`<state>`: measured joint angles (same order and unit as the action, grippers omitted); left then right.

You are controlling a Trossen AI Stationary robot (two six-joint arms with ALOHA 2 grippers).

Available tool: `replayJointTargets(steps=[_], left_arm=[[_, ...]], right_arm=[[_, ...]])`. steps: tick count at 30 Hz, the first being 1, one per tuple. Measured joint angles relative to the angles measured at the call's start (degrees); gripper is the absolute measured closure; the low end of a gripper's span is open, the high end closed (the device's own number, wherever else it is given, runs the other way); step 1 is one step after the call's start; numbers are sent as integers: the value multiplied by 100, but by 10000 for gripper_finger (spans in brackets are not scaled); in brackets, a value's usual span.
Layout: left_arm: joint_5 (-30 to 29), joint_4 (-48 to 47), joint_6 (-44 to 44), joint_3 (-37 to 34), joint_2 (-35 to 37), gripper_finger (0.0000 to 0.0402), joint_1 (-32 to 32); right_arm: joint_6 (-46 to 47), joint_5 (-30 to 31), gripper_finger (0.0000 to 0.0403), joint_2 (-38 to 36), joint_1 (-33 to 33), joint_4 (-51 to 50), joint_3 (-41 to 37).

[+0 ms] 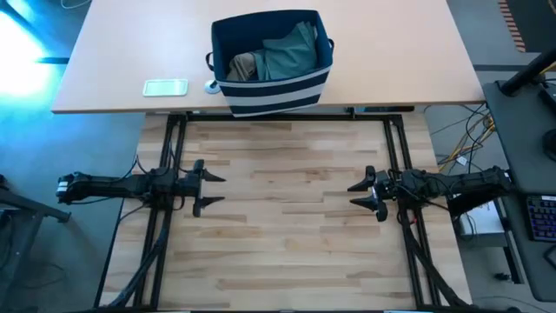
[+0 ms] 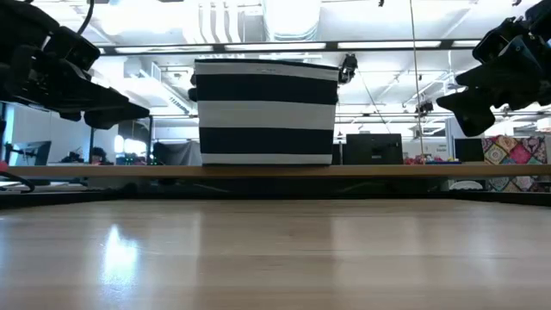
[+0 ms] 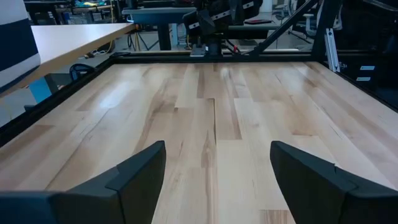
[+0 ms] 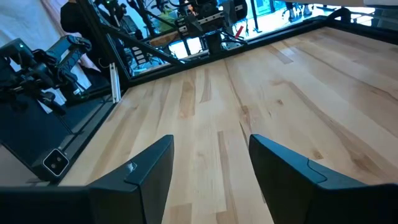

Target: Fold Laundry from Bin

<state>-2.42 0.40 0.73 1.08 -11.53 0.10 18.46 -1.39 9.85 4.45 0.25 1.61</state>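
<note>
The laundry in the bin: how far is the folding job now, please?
Nothing looks done: the laundry is all in the bin on the far table, and no garment lies on the wooden table. Nothing is in hand: the left claw and right claw hang open and empty. Everything is left.

We count one bin point(image 1: 272, 65) holding two visible garments: one teal-green garment point(image 1: 291, 54) and one tan garment point(image 1: 244, 65). There are two benches, a wood-plank bench point(image 1: 287, 217) and a pale bench point(image 1: 130, 52), and two hands, left hand point(image 1: 213, 189) and right hand point(image 1: 360, 194).
</note>
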Motion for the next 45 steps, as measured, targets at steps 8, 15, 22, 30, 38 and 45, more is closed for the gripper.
replayJointTargets(steps=[8,15,22,30,38,45], left_arm=[[0,0,-2,1,0,130,0],[0,0,1,-1,-1,130,1],[0,0,1,-1,-1,130,2],[0,0,0,-1,-2,130,0],[0,0,-1,0,-1,130,1],[-164,2012,-939,-15,-33,130,7]], right_arm=[[0,0,197,0,0,0,-2],[-1,-1,197,0,2,0,-2],[0,-1,197,0,2,0,-2],[0,0,197,0,1,0,-1],[-1,-2,197,0,1,-1,0],[0,0,197,0,0,-1,-2]])
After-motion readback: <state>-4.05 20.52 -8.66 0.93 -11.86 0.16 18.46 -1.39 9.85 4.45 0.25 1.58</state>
